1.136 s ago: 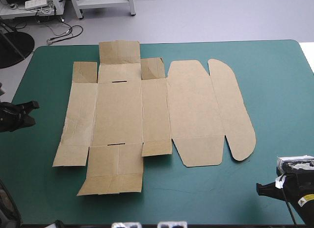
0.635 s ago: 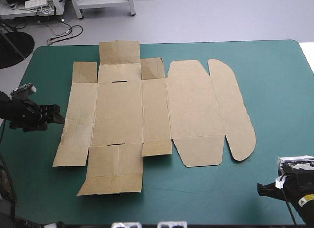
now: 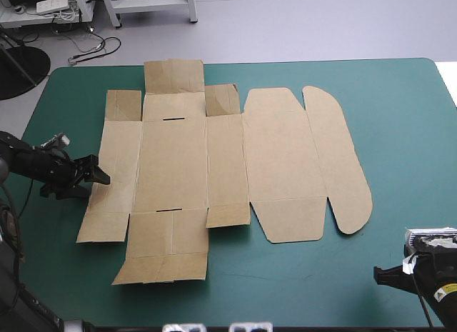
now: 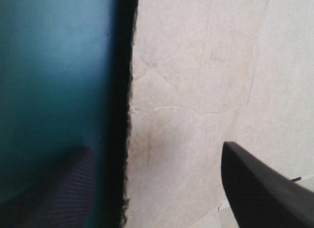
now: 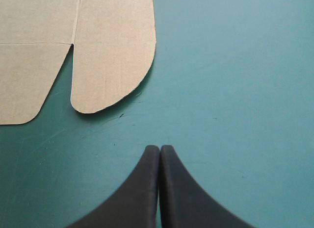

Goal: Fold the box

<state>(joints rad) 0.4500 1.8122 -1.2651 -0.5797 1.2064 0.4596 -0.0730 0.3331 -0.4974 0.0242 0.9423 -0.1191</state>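
From the high view we see the whole box: a cut sheet of brown board lying flat on the table, spread across the middle of the teal-green cover. Its flap at 12 o'clock reaches the table's far edge. Two rounded lobes sit on its 3 o'clock side, square flaps lie at 12 and 6 o'clock, and two short dark slits mark the centre panel.

The left gripper lies at the box's 9 o'clock edge. Only the left wrist view shows how it stands. There the left gripper is spread wide, with one black finger over the cover and the other over the box, and the board's cut edge runs between them with a dark shadow alongside. That view also shows fine wrinkles and creases in the board, which the high view barely shows.

The right gripper waits at about 5 o'clock from the box, well apart from it. In its own view the right gripper is pressed together into one pointed arch over bare cover, with a rounded lobe of the box ahead of it.

A small yellow sticker on the right arm is too small to read.
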